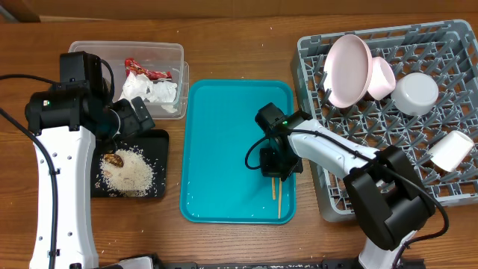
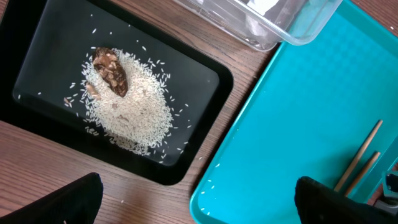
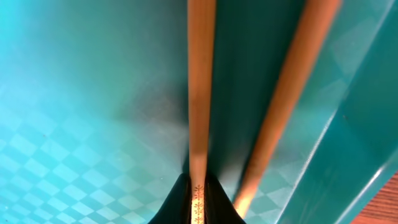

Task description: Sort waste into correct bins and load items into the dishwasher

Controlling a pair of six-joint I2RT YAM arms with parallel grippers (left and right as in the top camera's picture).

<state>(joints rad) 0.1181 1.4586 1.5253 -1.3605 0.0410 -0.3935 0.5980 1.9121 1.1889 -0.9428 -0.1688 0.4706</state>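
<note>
Two wooden chopsticks [image 1: 276,196] lie in the teal tray [image 1: 224,149] near its right rim. My right gripper [image 1: 273,166] is down on them and shut on one chopstick [image 3: 200,93]; the other chopstick [image 3: 292,93] lies beside it. My left gripper [image 1: 134,119] is open and empty, its fingertips [image 2: 199,199] above the table and tray edge. The black tray [image 1: 158,142] holds rice [image 1: 128,170] and a brown scrap [image 1: 113,159]. The clear tub [image 1: 175,52] holds the red wrapper [image 1: 142,69] and white napkins [image 1: 153,91]. The grey rack [image 1: 448,45] holds the plate [image 1: 347,71], two bowls [image 1: 382,77] and a cup [image 1: 450,151].
A few loose rice grains [image 2: 208,182] lie along the teal tray's left rim, with one grain on the wooden table beside it. The rack stands close to the tray's right side. The black tray [image 2: 37,50] and the clear tub [image 2: 292,31] show in the left wrist view.
</note>
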